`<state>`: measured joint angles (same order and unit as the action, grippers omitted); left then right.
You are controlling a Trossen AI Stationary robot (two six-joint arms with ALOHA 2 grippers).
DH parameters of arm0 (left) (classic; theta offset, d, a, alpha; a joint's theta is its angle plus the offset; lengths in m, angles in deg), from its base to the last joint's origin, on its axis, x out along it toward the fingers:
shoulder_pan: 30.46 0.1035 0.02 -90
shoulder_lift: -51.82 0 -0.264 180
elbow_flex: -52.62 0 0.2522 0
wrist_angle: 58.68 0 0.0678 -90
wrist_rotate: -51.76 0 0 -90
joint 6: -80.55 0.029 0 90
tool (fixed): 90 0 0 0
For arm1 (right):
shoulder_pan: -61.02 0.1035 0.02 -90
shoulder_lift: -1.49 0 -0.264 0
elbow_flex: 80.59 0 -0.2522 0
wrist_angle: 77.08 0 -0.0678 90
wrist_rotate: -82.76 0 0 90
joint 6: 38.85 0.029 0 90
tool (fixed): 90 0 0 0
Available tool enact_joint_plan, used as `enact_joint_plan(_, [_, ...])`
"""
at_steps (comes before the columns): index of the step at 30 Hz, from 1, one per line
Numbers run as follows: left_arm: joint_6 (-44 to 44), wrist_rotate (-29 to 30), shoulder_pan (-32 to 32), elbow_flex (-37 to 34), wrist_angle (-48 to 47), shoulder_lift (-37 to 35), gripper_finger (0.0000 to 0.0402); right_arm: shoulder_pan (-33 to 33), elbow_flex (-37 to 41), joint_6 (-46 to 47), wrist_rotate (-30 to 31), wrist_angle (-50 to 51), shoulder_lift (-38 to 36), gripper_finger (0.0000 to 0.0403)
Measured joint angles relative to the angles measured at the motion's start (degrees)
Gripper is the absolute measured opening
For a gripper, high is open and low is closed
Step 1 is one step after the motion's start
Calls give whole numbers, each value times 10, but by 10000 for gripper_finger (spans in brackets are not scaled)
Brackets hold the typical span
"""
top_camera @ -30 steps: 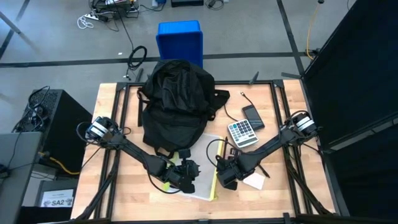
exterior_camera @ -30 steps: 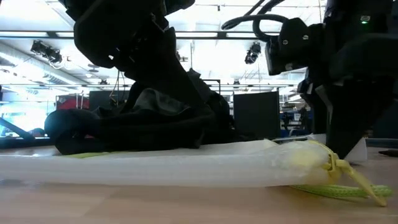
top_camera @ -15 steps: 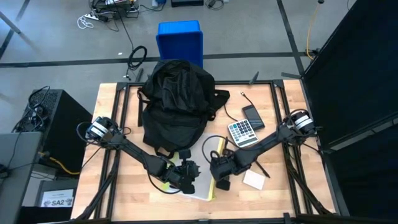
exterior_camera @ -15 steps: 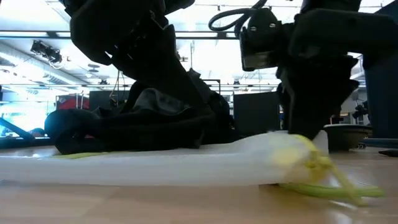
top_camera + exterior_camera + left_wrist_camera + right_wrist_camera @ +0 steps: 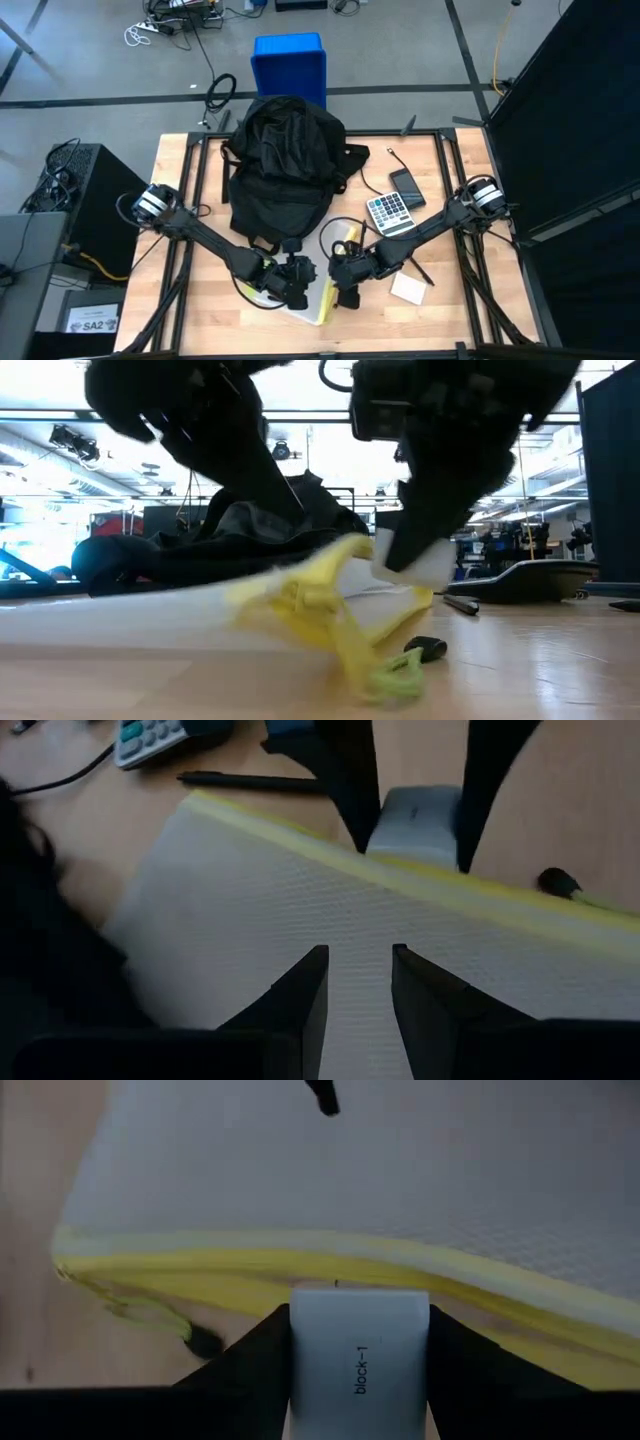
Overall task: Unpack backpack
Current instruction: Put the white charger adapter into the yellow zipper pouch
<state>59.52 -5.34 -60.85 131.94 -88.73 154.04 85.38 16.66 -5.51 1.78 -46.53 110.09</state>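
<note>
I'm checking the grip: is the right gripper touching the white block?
Touching. In the right wrist view the right gripper has a dark finger pressed flush against each side of the white block, no gap, beside the mesh pouch's yellow edge.

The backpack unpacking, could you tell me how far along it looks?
Already out on the table: a calculator, a phone, a pen and a white pad. In hand: the right gripper holds a white block at the yellow-edged mesh pouch, with the left gripper over it. The backpack may hold more; its inside is hidden.
</note>
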Motion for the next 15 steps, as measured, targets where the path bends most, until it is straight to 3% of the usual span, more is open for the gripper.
enact_joint_plan(9, [-84, 115, -53, -18, -130, -32, 87, -18, 0, -4, 134, -21, 0, 156])
enact_joint_plan(15, [-204, 147, -72, -102, -155, -73, 87, -31, 4, 10, 139, -23, 0, 154])
